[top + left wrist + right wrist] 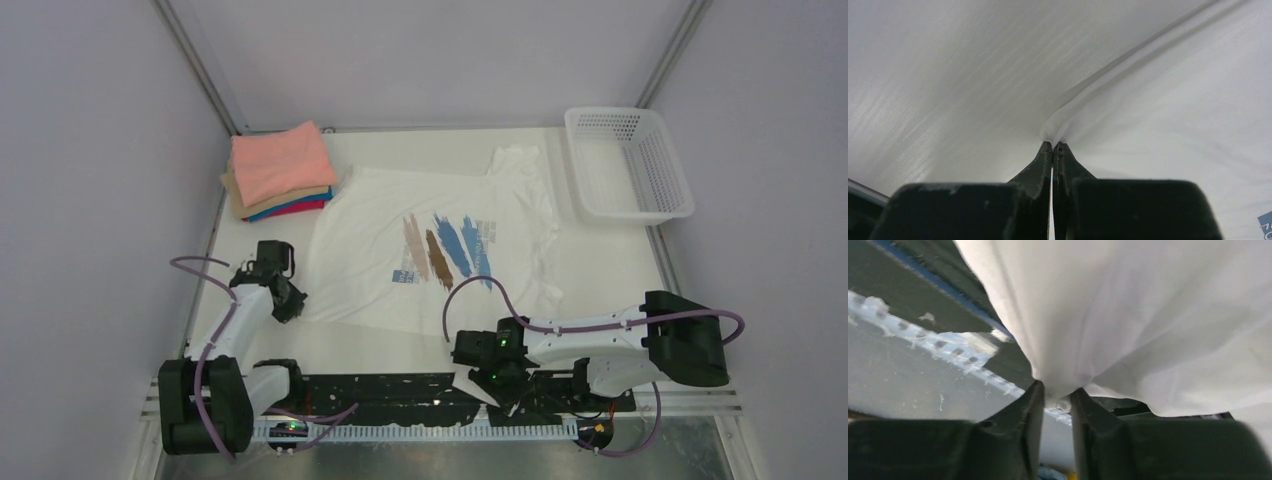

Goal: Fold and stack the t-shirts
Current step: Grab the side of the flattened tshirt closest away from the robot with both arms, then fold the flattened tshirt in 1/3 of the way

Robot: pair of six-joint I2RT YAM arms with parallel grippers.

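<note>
The white t-shirt [400, 235] with tan, brown and blue brush strokes lies spread print-up in the middle of the table. My left gripper [288, 298] is shut on its left hem; in the left wrist view the fingertips [1047, 150] pinch a raised fold of white cloth [1068, 120]. My right gripper [490, 368] is closing on the shirt's near corner at the table's front edge; in the right wrist view a bunch of white cloth [1108, 315] sits between the fingers [1030, 400]. A folded stack [280, 170] with salmon-pink on top, then tan, blue and magenta, lies at the back left.
A white perforated basket [640, 205] stands at the back right. The black mounting rail [400, 390] and a cable chain [420, 432] run along the near edge below the right gripper. Purple cables loop over both arms. Grey walls close in the sides.
</note>
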